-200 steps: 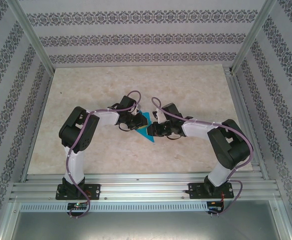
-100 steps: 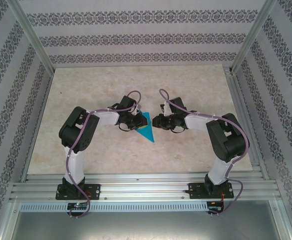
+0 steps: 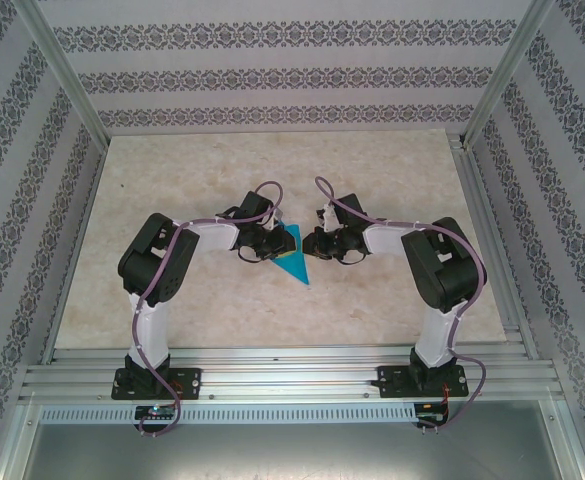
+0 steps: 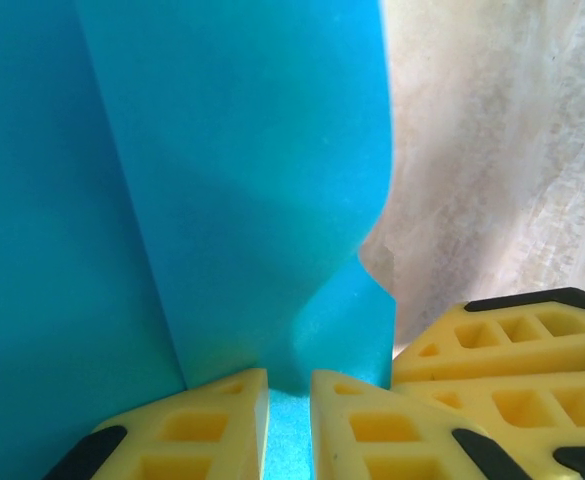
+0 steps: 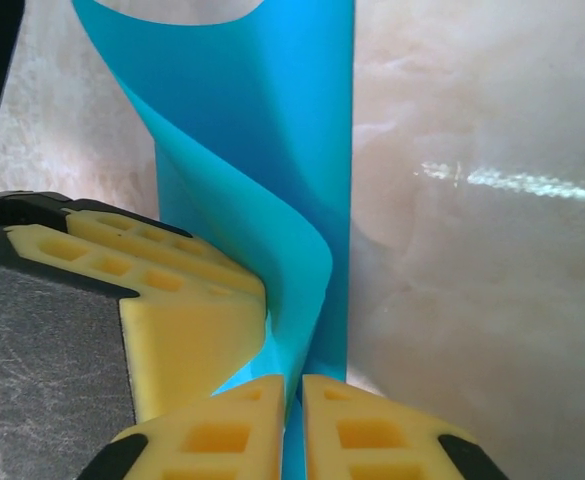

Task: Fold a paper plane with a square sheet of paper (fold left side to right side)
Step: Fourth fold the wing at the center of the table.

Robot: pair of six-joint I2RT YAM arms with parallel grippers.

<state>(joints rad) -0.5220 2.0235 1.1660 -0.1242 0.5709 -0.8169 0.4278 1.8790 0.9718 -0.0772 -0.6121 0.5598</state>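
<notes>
Patterned wallpaper walls close in a pale marbled table (image 3: 172, 180); near its middle sits the cyan sheet of paper (image 3: 295, 264), folded to a pointed wedge whose tip aims at the table's near edge; both arms bend inward to its wide far end. Left claw (image 3: 276, 244) rests slightly open on the paper's left side, a blue strip showing between its yellow fingers (image 4: 202, 420); right claw (image 3: 313, 241) is pressed together on the right side, the paper's curled edge running down between its yellow fingers (image 5: 372, 420); the two claws sit just beside each other, the paper curving between them.
</notes>
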